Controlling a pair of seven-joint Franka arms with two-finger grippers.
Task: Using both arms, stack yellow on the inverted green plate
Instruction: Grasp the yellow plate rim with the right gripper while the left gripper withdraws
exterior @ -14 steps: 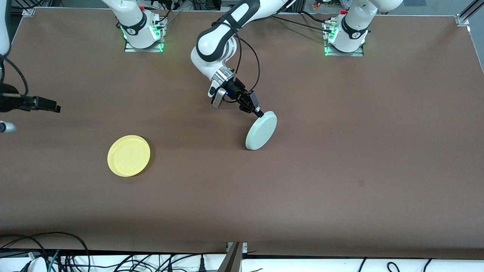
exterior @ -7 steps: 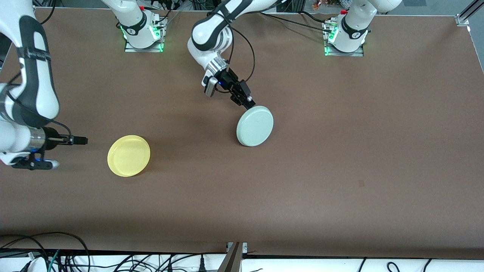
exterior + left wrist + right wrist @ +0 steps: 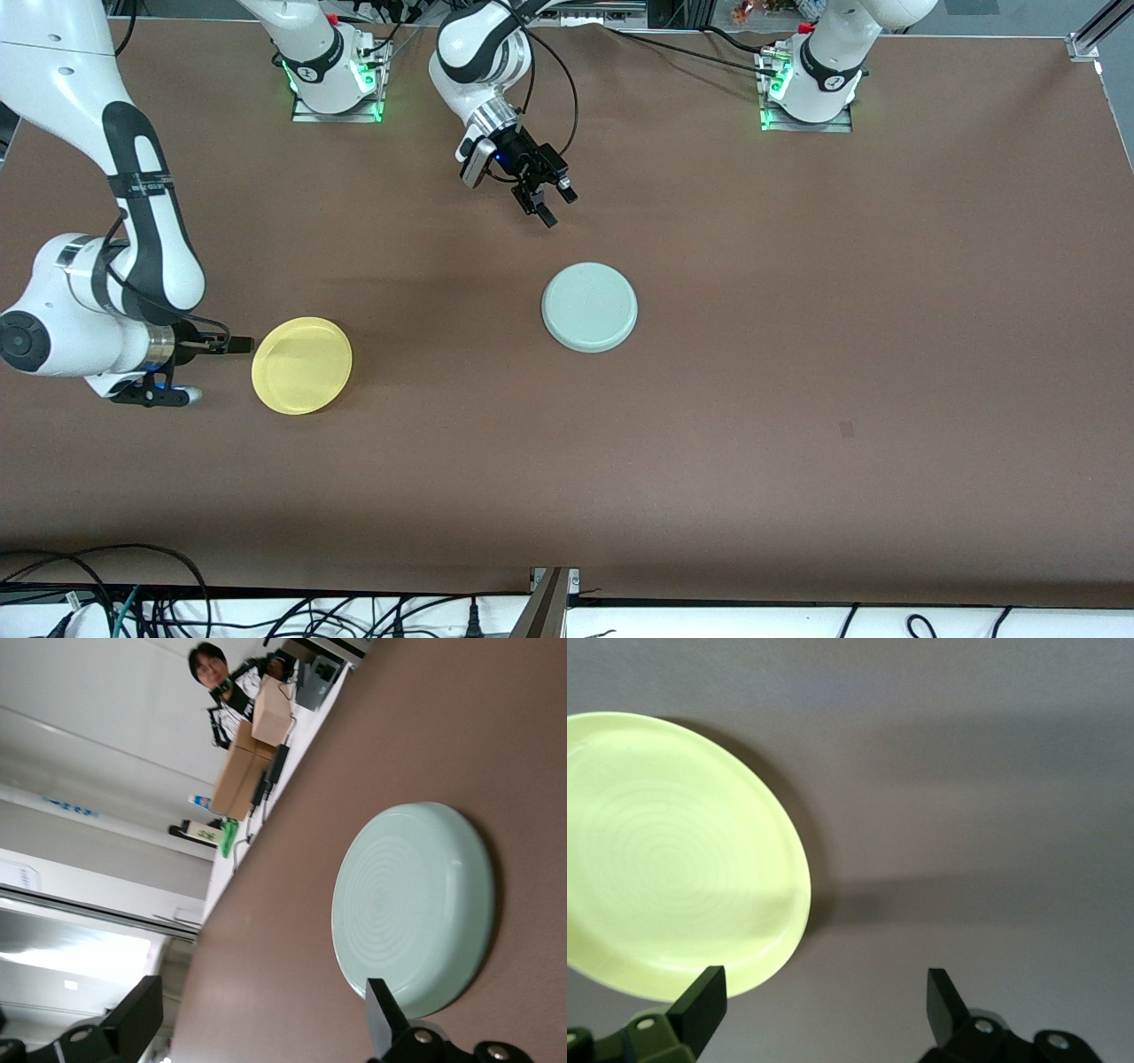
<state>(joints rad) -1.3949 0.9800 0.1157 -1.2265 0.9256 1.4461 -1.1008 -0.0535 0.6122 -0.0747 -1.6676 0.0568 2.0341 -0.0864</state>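
On the table [image 3: 797, 372], the green plate [image 3: 589, 307] lies upside down near the middle, the yellow plate [image 3: 302, 364] well apart at about eight o'clock from it, toward the right arm's end, slightly nearer the front camera.

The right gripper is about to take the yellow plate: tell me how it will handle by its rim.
The yellow plate looks like thin plain plastic, so it is probably light and stiff. Its glossy surface may be slippery. It lies flat on the table with a low rim, so the open right gripper, still coming down from above the table, may push it along rather than grip it.
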